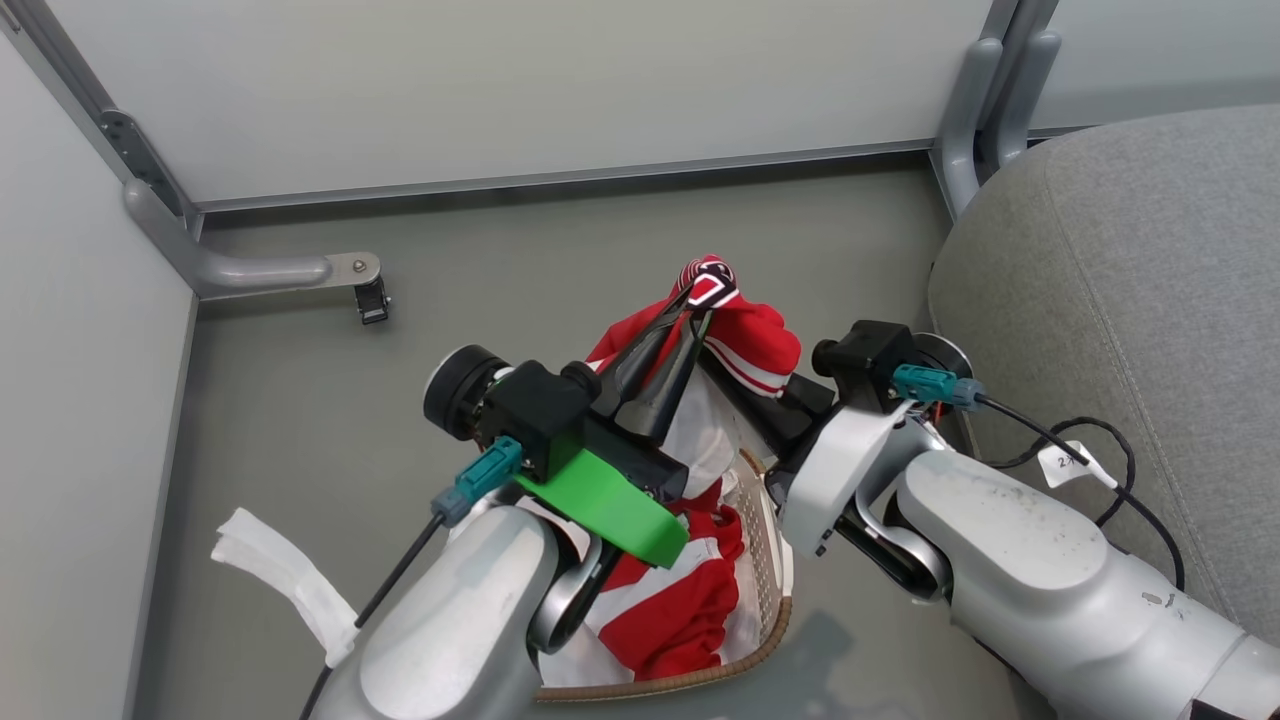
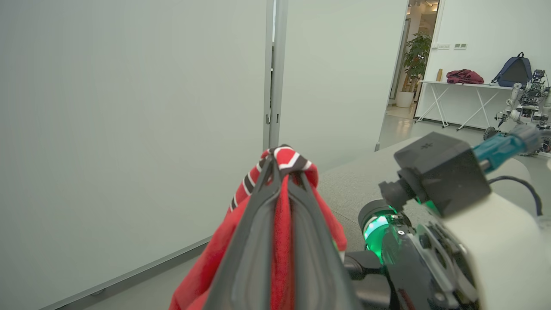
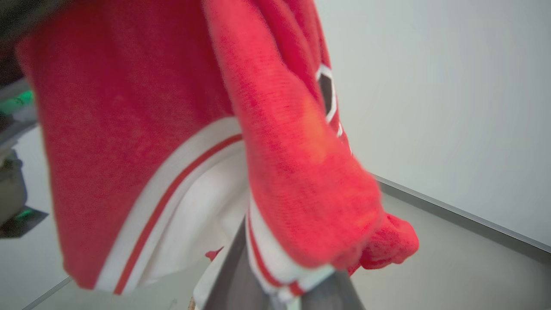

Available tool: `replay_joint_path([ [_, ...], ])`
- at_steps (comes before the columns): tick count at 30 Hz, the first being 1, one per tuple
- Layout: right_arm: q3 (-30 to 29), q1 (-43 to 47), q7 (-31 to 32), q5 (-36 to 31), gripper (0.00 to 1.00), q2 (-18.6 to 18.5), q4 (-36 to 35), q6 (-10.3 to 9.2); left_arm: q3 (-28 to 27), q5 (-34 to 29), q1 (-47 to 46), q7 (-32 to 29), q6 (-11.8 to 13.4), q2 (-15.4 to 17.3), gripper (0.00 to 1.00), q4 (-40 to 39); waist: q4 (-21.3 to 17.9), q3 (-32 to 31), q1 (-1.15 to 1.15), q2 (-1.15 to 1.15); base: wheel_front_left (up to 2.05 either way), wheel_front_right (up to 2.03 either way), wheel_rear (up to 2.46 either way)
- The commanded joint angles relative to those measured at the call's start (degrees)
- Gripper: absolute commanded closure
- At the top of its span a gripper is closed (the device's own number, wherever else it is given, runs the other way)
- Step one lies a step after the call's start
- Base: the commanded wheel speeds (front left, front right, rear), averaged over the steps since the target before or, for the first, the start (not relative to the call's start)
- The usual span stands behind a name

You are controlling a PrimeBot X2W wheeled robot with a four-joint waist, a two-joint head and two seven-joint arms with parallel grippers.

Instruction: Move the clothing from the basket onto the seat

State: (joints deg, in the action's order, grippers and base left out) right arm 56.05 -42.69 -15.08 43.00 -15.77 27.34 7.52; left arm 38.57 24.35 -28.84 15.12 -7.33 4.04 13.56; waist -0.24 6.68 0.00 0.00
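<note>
Two arms: in the head view both pale forearms come in from the bottom, elbows bent, wrists angled toward each other above the basket (image 1: 700,678).
Left gripper (image 1: 698,302): long fingers pinched together on a bunched bit of the clothing (image 1: 752,345), holding the red jersey up over the basket.
Right gripper (image 1: 790,405): tucked in under the hanging jersey from the right, tips hidden, so no idea how wide it's open.
More clothing: red-and-white stuff heaped in the basket, under the left wrist.
Seat (image 1: 1130,280): big grey cushion off to the right, with the right arm between it and the basket.
Floor (image 1: 300,400): plain grey-green, pale wall panels (image 1: 500,90) around it, a white tape strip (image 1: 270,580) on the left arm's cable.
Left wrist view: fingers (image 2: 252,241) closed to a point, red fabric squeezed between them and draped down both sides. The right arm's camera block (image 2: 439,176) is just beside, seat behind it, and way back there's a table (image 2: 456,84) with a backpack (image 2: 512,71).
Right wrist view: blurry jersey hanging right up close, white trim with a red line. Two dark fingers poke up beneath it, and I can't tell the opening here either.
</note>
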Motion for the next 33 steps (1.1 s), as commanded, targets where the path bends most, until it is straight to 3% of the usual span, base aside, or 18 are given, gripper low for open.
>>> replay_joint_path([
  [1,-0.99,1.32,-0.13,-0.33,1.0,-0.03,0.09,-0.06,-0.66,-0.22,-0.66,0.05,-0.28,0.16,1.0,0.25,-0.11,-0.02,0.0,0.0,0.0,0.0,0.0],
  [5,-3.37,3.11,-0.12,-1.66,1.0,0.34,-0.7,-0.06,-2.22,-1.44,0.17,0.05,-0.28,0.15,1.0,0.72,-0.94,-0.05,0.0,0.0,0.0,0.0,0.0],
  [6,-3.99,3.61,-0.13,-2.0,1.0,0.42,-0.94,-0.06,-2.4,-1.77,0.49,0.05,-0.28,0.17,0.75,1.03,-1.23,-0.05,0.0,0.0,0.0,0.0,0.0],
  [8,-5.53,4.54,-0.13,-2.51,1.0,0.66,-1.77,-0.06,-2.87,-2.25,1.02,0.05,-0.24,0.15,0.0,1.51,-2.16,0.02,0.0,0.0,0.0,0.0,0.0],
  [19,-13.73,9.51,-0.14,-6.21,1.0,2.1,-5.51,-0.06,-5.42,-5.64,3.02,0.03,-0.24,0.8,0.0,2.15,-12.88,1.51,0.0,0.0,0.0,0.0,0.0],
  [33,-21.16,15.77,-0.14,-9.13,1.0,3.64,-9.42,-0.05,-4.16,-6.13,4.46,0.02,-0.24,1.65,0.0,1.95,-28.03,3.85,0.0,0.0,0.0,0.0,0.0],
])
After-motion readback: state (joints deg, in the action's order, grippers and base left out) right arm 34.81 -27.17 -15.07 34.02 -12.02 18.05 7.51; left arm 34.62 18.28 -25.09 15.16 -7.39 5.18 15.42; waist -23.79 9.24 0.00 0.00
